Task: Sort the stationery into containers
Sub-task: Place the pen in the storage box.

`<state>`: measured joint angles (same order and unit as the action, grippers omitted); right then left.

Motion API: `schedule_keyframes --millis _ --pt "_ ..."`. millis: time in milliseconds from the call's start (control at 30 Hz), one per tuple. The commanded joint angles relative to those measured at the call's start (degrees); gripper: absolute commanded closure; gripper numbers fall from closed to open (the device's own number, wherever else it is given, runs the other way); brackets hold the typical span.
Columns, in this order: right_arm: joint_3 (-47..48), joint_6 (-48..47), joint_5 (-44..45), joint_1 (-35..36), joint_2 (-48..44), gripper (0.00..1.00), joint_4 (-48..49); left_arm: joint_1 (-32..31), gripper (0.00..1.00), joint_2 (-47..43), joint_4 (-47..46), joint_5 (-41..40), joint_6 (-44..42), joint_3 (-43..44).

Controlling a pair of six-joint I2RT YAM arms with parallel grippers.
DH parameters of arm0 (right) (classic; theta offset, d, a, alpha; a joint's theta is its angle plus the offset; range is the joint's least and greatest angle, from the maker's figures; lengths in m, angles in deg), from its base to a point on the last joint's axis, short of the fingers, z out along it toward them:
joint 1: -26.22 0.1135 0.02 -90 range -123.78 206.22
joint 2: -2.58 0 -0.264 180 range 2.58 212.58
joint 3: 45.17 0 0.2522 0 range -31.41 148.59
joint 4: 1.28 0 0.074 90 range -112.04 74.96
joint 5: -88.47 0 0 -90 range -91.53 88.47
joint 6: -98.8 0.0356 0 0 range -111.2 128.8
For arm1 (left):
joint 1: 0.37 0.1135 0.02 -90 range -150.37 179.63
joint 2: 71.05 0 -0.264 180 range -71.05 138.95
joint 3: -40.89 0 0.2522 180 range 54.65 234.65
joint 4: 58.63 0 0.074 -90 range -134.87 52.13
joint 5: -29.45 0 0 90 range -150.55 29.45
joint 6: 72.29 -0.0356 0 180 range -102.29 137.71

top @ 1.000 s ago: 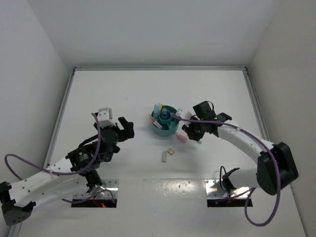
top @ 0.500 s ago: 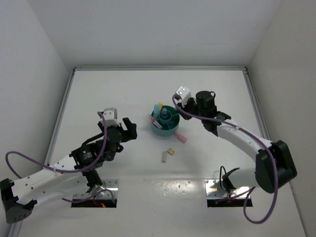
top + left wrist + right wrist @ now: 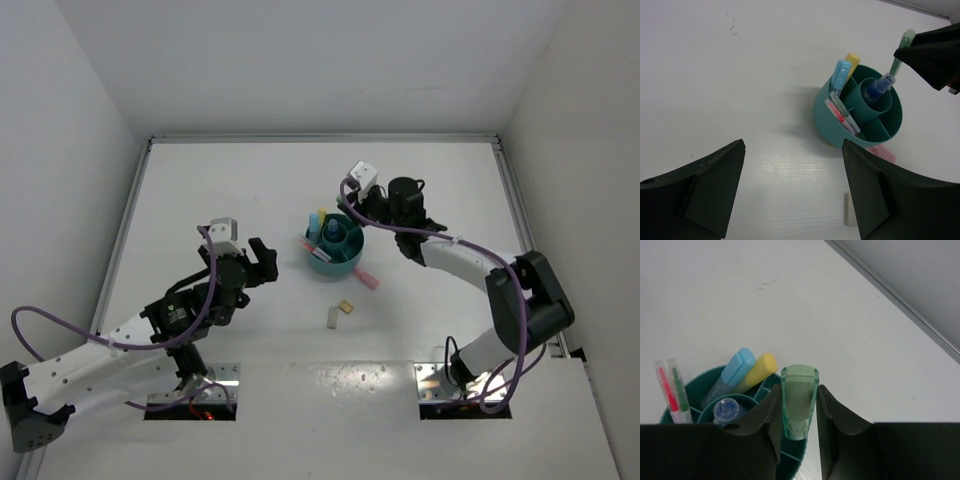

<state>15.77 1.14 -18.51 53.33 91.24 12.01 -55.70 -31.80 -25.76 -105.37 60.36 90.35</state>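
Note:
The round teal organiser (image 3: 334, 245) stands mid-table. It holds a light-blue marker (image 3: 735, 367), a yellow marker (image 3: 759, 369), thin pink and green pens (image 3: 671, 390), and a clear-blue pen (image 3: 726, 410) in the central cup. My right gripper (image 3: 360, 212) is shut on a green stubby marker (image 3: 799, 380) and holds it upright above the organiser's far right rim (image 3: 790, 462). The marker also shows in the left wrist view (image 3: 900, 55). My left gripper (image 3: 262, 262) is open and empty, to the left of the organiser (image 3: 860, 107).
A pink marker (image 3: 365, 277) lies on the table against the organiser's near right side. A tan eraser (image 3: 346, 307) and a grey eraser (image 3: 331, 318) lie in front of it. The enclosure's white walls stand at the left, right and back.
My right gripper has risen from the table right of the organiser and swung back-left over its rim, carrying the green marker. My left gripper has edged slightly right.

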Motion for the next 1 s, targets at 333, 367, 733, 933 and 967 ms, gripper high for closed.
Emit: schedule_keyframes --millis 333,367,733,933,967 --pt "5.47 4.23 -2.98 -0.31 10.12 0.92 6.97 0.57 0.16 -0.30 -1.98 -0.27 -0.55 -0.90" --pt "5.47 4.23 -2.98 -0.31 10.13 0.86 6.97 0.57 0.16 -0.31 -1.98 -0.27 -0.55 -0.90" --pt "2.22 4.23 -0.17 -0.31 2.58 0.54 7.24 0.57 0.16 0.31 -1.98 -0.27 -0.55 -1.43" --pt "6.07 -3.82 7.74 -0.83 -10.42 1.00 -15.58 0.57 0.71 0.31 -4.61 2.88 -0.55 -1.43" --pt "6.08 -9.94 6.79 -0.83 -12.35 1.00 -20.32 0.57 0.96 0.31 -5.13 5.24 -0.55 -1.95"
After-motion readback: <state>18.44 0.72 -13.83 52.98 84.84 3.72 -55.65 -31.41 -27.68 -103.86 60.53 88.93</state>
